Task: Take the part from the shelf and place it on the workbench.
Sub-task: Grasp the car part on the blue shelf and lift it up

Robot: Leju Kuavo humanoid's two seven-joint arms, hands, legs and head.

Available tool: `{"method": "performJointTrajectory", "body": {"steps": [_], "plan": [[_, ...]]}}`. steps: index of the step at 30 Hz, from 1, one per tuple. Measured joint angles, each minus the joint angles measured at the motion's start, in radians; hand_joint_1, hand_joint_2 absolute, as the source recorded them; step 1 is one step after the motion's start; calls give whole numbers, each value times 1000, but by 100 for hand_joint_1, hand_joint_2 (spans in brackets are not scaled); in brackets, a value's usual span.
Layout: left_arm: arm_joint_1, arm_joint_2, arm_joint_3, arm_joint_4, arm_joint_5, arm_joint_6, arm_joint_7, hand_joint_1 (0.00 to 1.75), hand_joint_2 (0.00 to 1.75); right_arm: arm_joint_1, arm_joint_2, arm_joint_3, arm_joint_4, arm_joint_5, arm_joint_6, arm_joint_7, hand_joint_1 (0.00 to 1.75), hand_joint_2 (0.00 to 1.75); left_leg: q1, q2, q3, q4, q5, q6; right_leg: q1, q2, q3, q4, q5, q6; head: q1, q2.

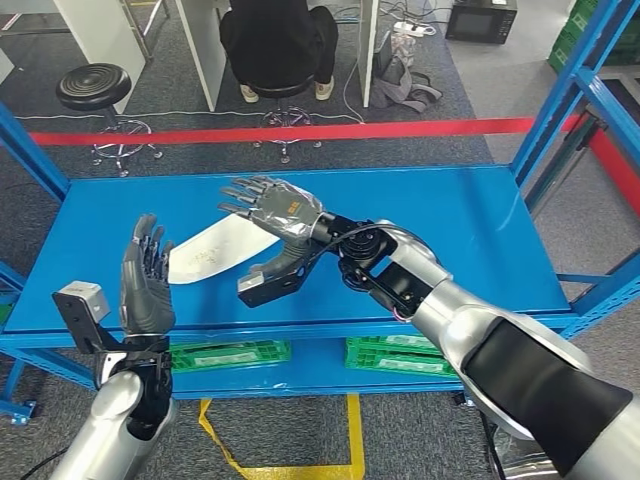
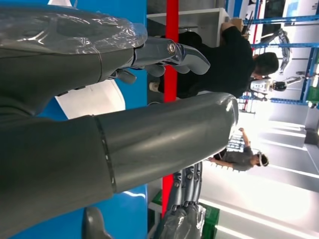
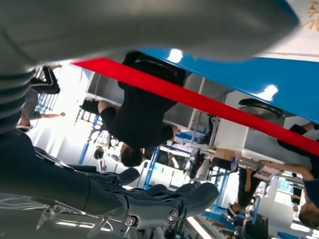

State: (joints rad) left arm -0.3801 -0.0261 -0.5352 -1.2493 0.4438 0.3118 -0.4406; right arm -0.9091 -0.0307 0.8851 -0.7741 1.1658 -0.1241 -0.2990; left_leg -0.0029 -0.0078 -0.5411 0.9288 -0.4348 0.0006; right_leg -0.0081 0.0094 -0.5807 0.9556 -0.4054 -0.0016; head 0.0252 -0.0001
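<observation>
A flat white curved part (image 1: 204, 252) lies on the blue shelf board (image 1: 453, 230), left of its middle. My right hand (image 1: 278, 228) hovers open at the part's right end, fingers spread above it and thumb low by the shelf's front edge; it grips nothing. My left hand (image 1: 146, 285) stands upright and open in front of the part's left end, short of touching it. In the left wrist view the part (image 2: 92, 99) shows white between the left hand's (image 2: 150, 144) thumb and fingers. In the right wrist view the right hand's fingers (image 3: 165, 211) are extended, and a white corner of the part (image 3: 301, 35) lies on the blue board.
Blue uprights (image 1: 562, 100) frame the shelf at both sides. Green crates (image 1: 226, 355) sit on the lower level. Beyond the shelf run a red barrier belt (image 1: 302, 132), a black stool (image 1: 94, 88) and a seated person in black (image 1: 279, 45). Yellow tape (image 1: 355, 440) marks the floor near me.
</observation>
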Motion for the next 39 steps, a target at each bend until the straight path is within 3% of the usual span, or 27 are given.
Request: {"method": "performJointTrajectory", "body": {"steps": [8,12,15,17,19,20,21,22,23,25,27,29,31,32,34,35,36,37,39], "plan": [[7,3,0,0,0,11,2,0,0,1,3,-26,10,-94,10,9,0,0,0,0,0,0,0,0,0,0,0,0,0,0,0,0],[8,6,0,0,0,12,2,0,0,1,4,-32,13,-104,9,15,0,0,-3,0,-3,7,-2,12,-4,0,1,-6,5,9,-2,0],[7,6,0,-1,-1,12,2,0,0,-1,5,-40,14,-104,9,18,0,0,5,4,16,-26,12,21,-1,0,-1,-4,-1,17,-1,0],[7,4,0,-2,-1,12,2,0,0,-3,6,-45,15,-104,8,18,0,0,13,8,32,-48,21,24,-2,-2,-40,77,-41,24,7,0],[9,4,0,-1,-1,12,2,0,0,-2,6,-48,17,-103,8,19,0,0,16,8,35,-50,20,25,-9,-2,-109,216,-92,34,14,0],[11,4,0,-1,-1,12,2,0,0,1,6,-48,19,-102,8,19,0,0,18,6,36,-49,18,23,-14,-3,-135,262,-99,40,16,0],[13,4,0,-1,-1,12,2,0,0,4,6,-48,21,-101,8,19,0,0,22,3,37,-47,15,19,-20,-3,-145,270,-88,47,16,0],[14,4,0,-1,-1,13,2,0,0,6,6,-48,22,-100,8,20,0,0,27,-1,37,-43,11,12,-27,-3,-134,237,-59,54,17,0],[15,4,0,-1,-1,14,3,0,0,7,6,-49,23,-100,8,20,0,0,33,-7,38,-34,4,4,-35,-2,-105,169,-20,62,20,0],[14,4,0,-1,-1,17,3,0,0,6,6,-49,25,-100,8,21,0,0,40,-18,30,-12,-11,-17,-44,19,-44,52,16,74,27,0],[13,3,0,-2,-2,20,3,0,0,9,7,-49,27,-99,7,21,0,0,41,-26,15,3,-15,-34,-40,34,-24,25,5,65,27,0],[16,3,0,-2,-3,23,4,0,0,10,8,-49,28,-98,8,22,0,0,46,-33,6,8,-15,-46,-33,24,-27,31,1,44,23,0],[16,5,0,-2,-3,25,4,0,0,6,10,-50,28,-98,8,23,0,0,49,-22,-15,48,-35,-51,-32,12,-25,31,-3,27,13,0],[15,5,0,-2,-4,26,4,0,0,3,11,-50,28,-99,9,23,0,0,47,-13,-44,101,-57,-50,-30,4,-23,30,-4,21,6,0],[16,5,0,-2,-4,26,4,0,0,2,11,-50,28,-99,10,21,0,0,41,0,-135,257,-107,-45,-22,-12,-21,30,-8,11,-7,0],[18,6,0,-2,-4,26,4,0,0,3,11,-50,28,-100,11,21,0,0,37,0,-175,317,-120,-41,-17,-20,-20,30,-9,7,-9,0],[20,6,0,-2,-4,26,4,0,0,4,12,-49,28,-100,12,21,0,0,32,0,-199,343,-114,-35,-12,-27,-19,30,-11,4,-11,0],[22,7,0,-2,-4,27,4,0,0,4,12,-49,28,-100,12,21,0,0,26,1,-201,325,-90,-26,-8,-35,-16,30,-13,1,-11,0],[22,8,0,-2,-4,27,5,0,0,4,13,-49,28,-100,12,21,0,0,9,17,-145,189,-11,-5,-4,-48,-9,29,-16,-2,-11,0]]}}
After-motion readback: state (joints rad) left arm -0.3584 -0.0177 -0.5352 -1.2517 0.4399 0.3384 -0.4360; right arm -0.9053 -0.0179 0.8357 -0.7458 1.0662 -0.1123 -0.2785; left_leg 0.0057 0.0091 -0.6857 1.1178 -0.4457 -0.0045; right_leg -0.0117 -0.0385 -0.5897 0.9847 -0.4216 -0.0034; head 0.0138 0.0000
